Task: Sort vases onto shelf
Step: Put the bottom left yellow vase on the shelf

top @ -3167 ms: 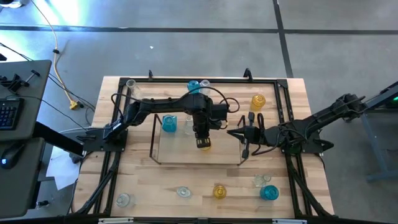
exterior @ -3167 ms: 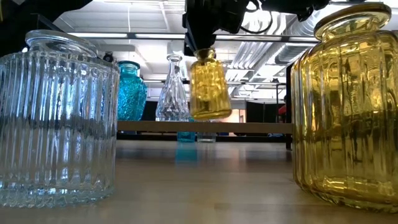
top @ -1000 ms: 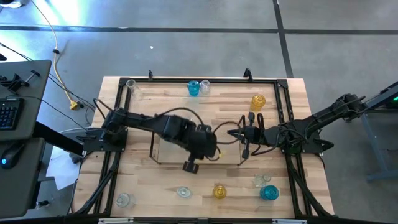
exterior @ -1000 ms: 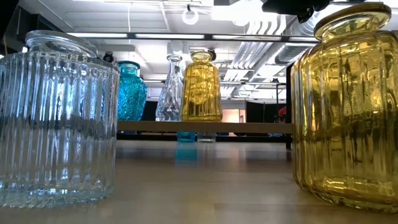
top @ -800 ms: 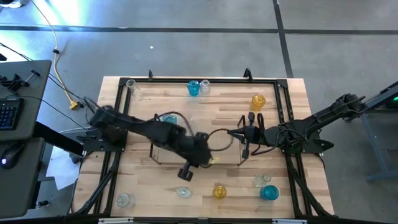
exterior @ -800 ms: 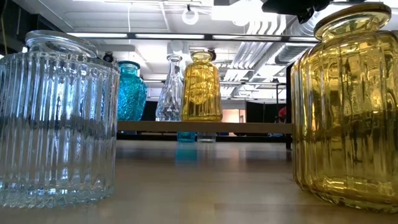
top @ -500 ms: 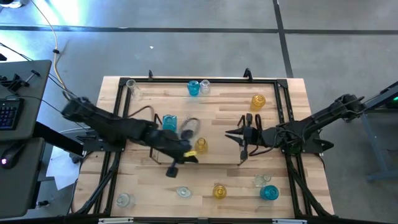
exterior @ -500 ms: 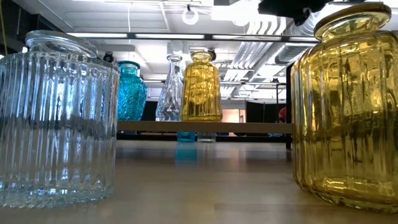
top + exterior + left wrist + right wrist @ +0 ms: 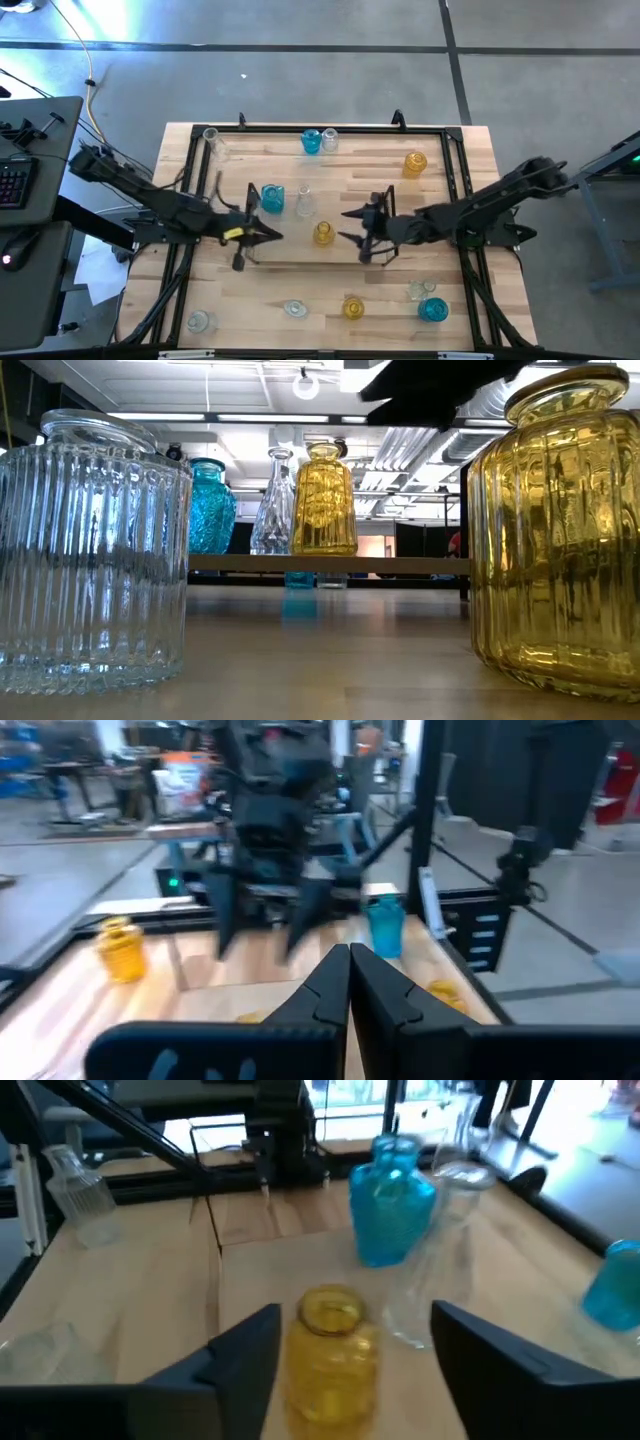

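Note:
Three vases stand upright on the shelf (image 9: pixel 300 250): a blue one (image 9: pixel 272 198), a clear one (image 9: pixel 304 205) and a yellow one (image 9: pixel 323 234). In the low view they stand in a row, the blue vase (image 9: pixel 208 507), the clear vase (image 9: pixel 278 505) and the yellow vase (image 9: pixel 325 500). My right gripper (image 9: pixel 346 225) is open, its fingers just right of the yellow vase (image 9: pixel 335 1345) and apart from it. My left gripper (image 9: pixel 270 235) is shut and empty over the shelf's left part, pointing level toward the right arm.
Loose vases stand on the table around the shelf: clear (image 9: pixel 210 138), blue (image 9: pixel 311 141) and yellow (image 9: pixel 415 164) at the far side. Near the front edge are clear (image 9: pixel 198 321), clear (image 9: pixel 294 308), yellow (image 9: pixel 352 306), clear and blue (image 9: pixel 432 310). A black frame (image 9: pixel 195 190) edges the table.
My left gripper has drawn back from above the shelf's front toward the table's left edge, tipping up to level and shutting again after letting go of the yellow vase. My right gripper has gone toward the table's left edge, up to the yellow vase, and has opened wide. The yellow vase has been set down on the shelf; the blue and clear ones there have kept still.

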Robot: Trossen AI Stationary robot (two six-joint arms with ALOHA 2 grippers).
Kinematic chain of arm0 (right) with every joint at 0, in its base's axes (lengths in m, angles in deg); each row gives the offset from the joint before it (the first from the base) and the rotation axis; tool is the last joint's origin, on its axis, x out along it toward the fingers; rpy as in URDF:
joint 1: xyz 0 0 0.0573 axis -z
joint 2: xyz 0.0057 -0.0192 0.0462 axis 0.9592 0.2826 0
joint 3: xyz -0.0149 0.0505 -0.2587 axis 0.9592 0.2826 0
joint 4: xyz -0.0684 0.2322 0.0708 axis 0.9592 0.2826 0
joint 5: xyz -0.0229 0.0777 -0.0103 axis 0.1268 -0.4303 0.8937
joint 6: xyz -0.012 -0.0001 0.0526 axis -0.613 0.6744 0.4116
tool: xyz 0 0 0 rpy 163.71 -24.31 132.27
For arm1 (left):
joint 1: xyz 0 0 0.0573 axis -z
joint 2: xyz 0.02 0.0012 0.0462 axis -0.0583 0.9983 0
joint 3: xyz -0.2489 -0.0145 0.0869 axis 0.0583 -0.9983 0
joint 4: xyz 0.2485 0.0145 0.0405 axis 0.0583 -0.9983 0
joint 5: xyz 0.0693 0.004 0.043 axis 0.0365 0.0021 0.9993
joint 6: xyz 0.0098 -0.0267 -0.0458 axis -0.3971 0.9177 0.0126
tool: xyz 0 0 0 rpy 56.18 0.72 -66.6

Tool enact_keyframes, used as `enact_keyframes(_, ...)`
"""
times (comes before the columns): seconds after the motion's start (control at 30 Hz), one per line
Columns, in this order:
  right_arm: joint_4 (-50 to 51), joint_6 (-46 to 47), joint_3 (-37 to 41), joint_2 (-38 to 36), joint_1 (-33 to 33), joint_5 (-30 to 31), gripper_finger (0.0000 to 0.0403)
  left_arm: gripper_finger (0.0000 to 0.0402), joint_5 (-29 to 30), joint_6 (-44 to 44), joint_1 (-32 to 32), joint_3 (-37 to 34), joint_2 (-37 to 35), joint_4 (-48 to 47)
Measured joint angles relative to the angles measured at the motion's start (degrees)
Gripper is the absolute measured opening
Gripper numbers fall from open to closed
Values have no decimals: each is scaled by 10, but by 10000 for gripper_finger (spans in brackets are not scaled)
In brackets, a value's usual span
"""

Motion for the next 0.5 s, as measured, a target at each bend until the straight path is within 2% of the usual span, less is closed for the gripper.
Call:
enact_keyframes(0.17, 8, 15, -64, 88, 0, 3, 285, 1, 44, -4, 12, -45, -58, 6)
enact_keyframes(0.27, 53, 32, -112, 125, 1, 13, 287, 1, 53, -1, 19, -58, -77, 6)
enact_keyframes(0.4, 142, 73, -164, 150, 1, 71, 285, 1, 65, -3, 31, -72, -90, 11)
enact_keyframes(0.5, 167, 96, -175, 155, 5, 82, 279, 1, 73, -4, 39, -77, -91, 19)
